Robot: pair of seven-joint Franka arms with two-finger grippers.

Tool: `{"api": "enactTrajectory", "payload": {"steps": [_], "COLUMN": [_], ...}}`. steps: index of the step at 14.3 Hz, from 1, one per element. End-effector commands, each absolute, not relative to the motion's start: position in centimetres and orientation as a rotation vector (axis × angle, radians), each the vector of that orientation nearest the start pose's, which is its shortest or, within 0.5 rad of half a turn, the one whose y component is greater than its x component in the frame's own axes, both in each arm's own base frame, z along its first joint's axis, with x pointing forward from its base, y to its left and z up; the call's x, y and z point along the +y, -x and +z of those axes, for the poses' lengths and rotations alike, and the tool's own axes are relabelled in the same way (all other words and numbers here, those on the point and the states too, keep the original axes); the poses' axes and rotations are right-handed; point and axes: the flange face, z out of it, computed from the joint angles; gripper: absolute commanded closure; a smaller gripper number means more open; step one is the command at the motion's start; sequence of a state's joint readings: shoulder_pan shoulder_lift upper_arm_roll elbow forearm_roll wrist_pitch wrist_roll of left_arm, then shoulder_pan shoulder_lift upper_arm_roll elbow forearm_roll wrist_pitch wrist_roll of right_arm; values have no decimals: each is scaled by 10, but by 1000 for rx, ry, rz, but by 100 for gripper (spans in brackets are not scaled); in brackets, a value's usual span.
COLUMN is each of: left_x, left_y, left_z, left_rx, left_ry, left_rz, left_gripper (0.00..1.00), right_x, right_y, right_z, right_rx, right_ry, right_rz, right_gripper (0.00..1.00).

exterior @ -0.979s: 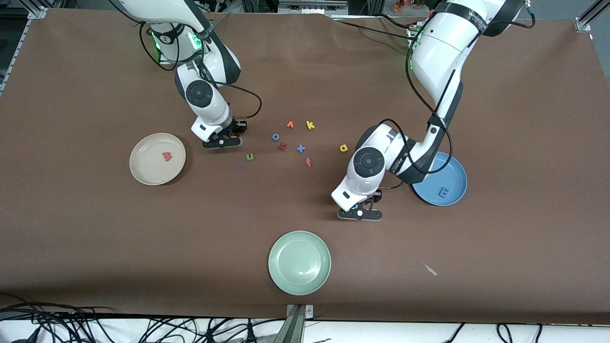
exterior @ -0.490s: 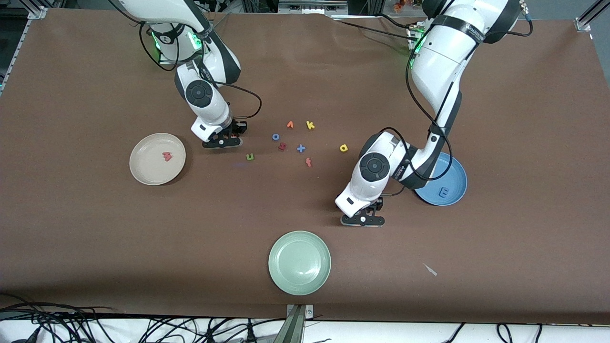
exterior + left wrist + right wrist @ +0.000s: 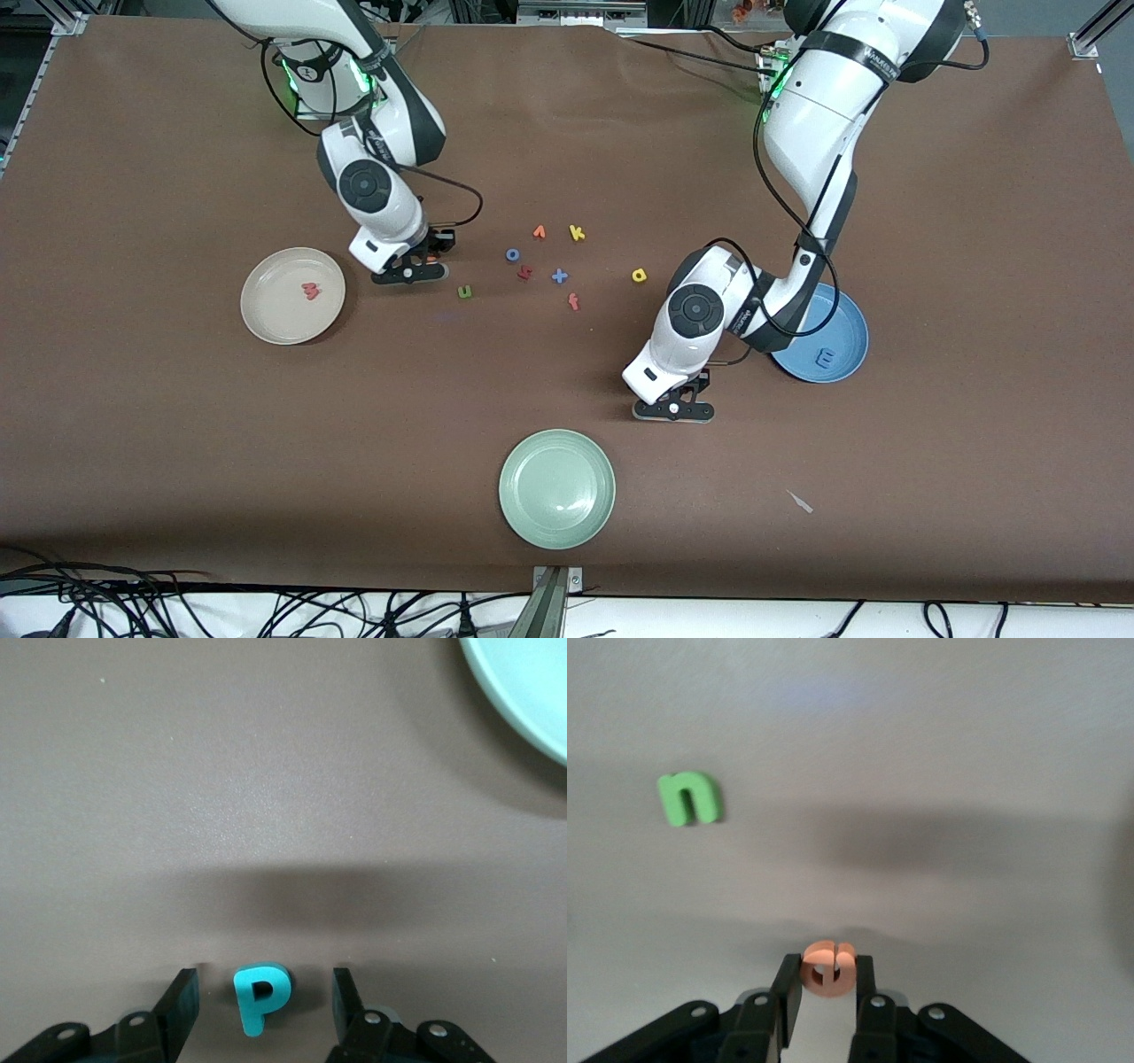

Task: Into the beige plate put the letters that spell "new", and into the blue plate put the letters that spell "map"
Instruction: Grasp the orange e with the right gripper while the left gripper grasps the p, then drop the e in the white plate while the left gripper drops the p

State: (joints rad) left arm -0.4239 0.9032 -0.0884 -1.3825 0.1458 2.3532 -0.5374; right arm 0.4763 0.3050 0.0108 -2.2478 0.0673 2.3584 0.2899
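Note:
My right gripper (image 3: pixel 409 273) is shut on the orange e (image 3: pixel 827 969) and hangs over the table between the beige plate (image 3: pixel 266 330) and the green n (image 3: pixel 465 291). The salmon-red w (image 3: pixel 310 291) lies in the beige plate. My left gripper (image 3: pixel 673 410) is down at the table, open, with one finger on each side of the teal p (image 3: pixel 261 997) and a gap to both. The blue m (image 3: pixel 826 359) lies in the blue plate (image 3: pixel 846 323), which the left arm partly covers. The yellow a (image 3: pixel 639 276) lies on the table.
A pale green plate (image 3: pixel 556 488) sits near the front edge, close to my left gripper. Loose letters lie mid-table: blue o (image 3: pixel 512 254), orange v (image 3: pixel 539 232), yellow k (image 3: pixel 577 233), red f (image 3: pixel 574 302), a blue cross shape (image 3: pixel 559 276) and a red letter (image 3: pixel 524 273).
My right gripper has shifted slightly toward the beige plate with the e in it. My left gripper has come down around the p, and its fingers are still as wide open.

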Motion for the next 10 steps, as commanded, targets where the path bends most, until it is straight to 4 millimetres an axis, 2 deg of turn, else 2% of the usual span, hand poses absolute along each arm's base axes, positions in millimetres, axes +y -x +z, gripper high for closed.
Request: {"api": "enactTrajectory", "payload": {"steps": [1,3,6,7,10], "left_x": [-349,-351,-351,-351,-349], "left_y": [-654,-653,-654,-655,-657], "left_z": [171,173,178,179,186], "left_rx": [89,92,83,83,85], "left_ry": [3131,3126,3133,3133,3131], "left_rz": [-150,-157,-162,-164,-176], "left_gripper": [38,52,79,83,84], "right_x": [200,165,125,110,74], "right_y": [-494,-509,-521,-527,-541], "right_z": [245,252,247,244,241], "right_rx": [-318,-354,-311,-273,-209], "right_ry": [3139,3130,3141,3147,3155], "right_rz": [425,472,484,489,487], "right_gripper": [76,76,76,76,76]}}
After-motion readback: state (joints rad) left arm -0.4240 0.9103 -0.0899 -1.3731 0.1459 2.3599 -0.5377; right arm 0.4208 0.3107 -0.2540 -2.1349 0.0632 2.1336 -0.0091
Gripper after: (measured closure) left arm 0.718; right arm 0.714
